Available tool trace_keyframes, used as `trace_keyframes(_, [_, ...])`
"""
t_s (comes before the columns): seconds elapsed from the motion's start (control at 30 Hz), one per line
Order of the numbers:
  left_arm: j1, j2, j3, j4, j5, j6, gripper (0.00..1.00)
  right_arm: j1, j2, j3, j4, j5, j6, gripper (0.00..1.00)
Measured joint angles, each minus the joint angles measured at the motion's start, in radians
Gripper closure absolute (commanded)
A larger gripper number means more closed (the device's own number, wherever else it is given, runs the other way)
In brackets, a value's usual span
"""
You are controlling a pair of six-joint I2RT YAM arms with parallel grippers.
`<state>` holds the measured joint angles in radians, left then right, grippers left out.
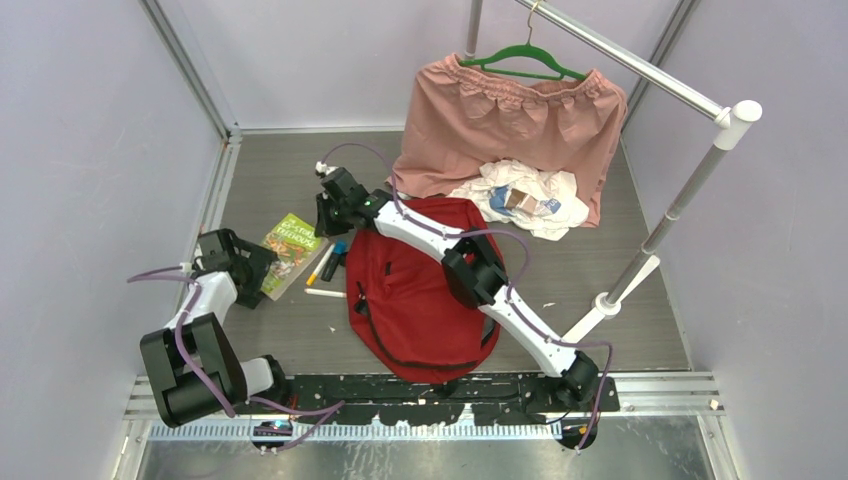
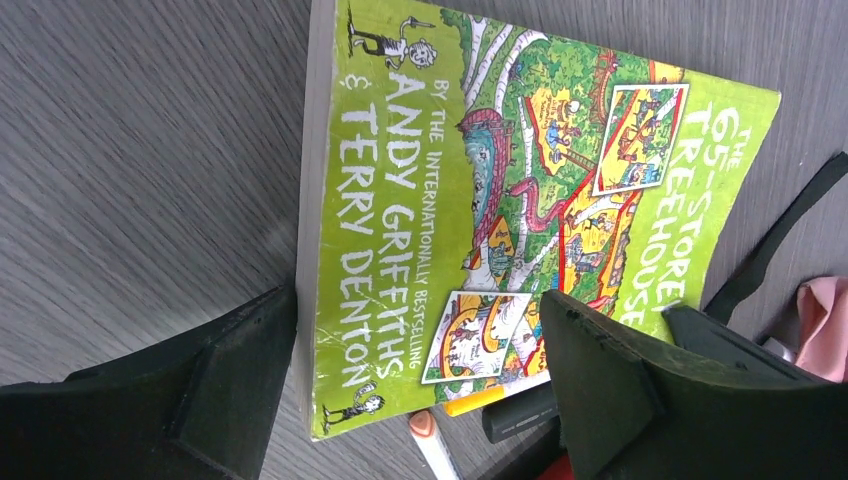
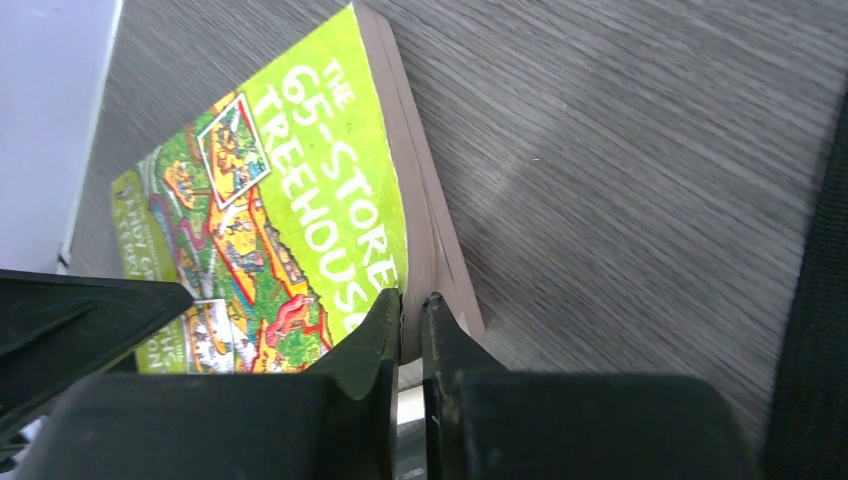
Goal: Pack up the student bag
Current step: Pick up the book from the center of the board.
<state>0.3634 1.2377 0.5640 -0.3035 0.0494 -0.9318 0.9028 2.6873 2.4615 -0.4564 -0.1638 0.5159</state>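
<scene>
The left gripper [image 2: 418, 300] is straddling the book [image 2: 480, 180] with fingers spread, the right gripper [image 3: 412, 305] is pinching its corner, and the bag [image 1: 410, 310] is lying flat on the table [image 1: 620, 300] beside it.

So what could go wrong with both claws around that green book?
The right claw seems to pinch only a corner of the book, so it may slip or bend the cover. The left claw stands open over the same book; the two could bump. Pens nearby might get knocked.
</scene>
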Motion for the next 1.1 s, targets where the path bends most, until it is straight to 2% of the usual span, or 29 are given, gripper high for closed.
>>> trace_keyframes(0.23, [0.006, -0.019, -0.022, 0.027, 0.015, -0.002, 0.11, 0.0, -0.04, -0.042, 0.04, -0.023, 0.013, 0.99])
trace_keyframes(0.5, [0.006, -0.053, -0.032, 0.016, 0.032, -0.001, 0.08, 0.003, -0.209, -0.222, 0.107, -0.056, 0.037, 0.99])
trace_keyframes(0.7, [0.006, -0.212, -0.013, -0.06, 0.061, 0.017, 0.08, 0.017, -0.353, -0.28, 0.156, -0.121, 0.037, 0.99])
trace_keyframes(0.9, [0.006, -0.442, 0.137, -0.203, 0.061, 0.048, 0.08, 0.025, -0.446, -0.293, 0.199, -0.187, 0.04, 0.99])
trace_keyframes(1.1, [0.006, -0.543, 0.325, -0.322, 0.117, 0.101, 0.1, 0.025, -0.67, -0.488, 0.208, -0.145, 0.039, 0.99])
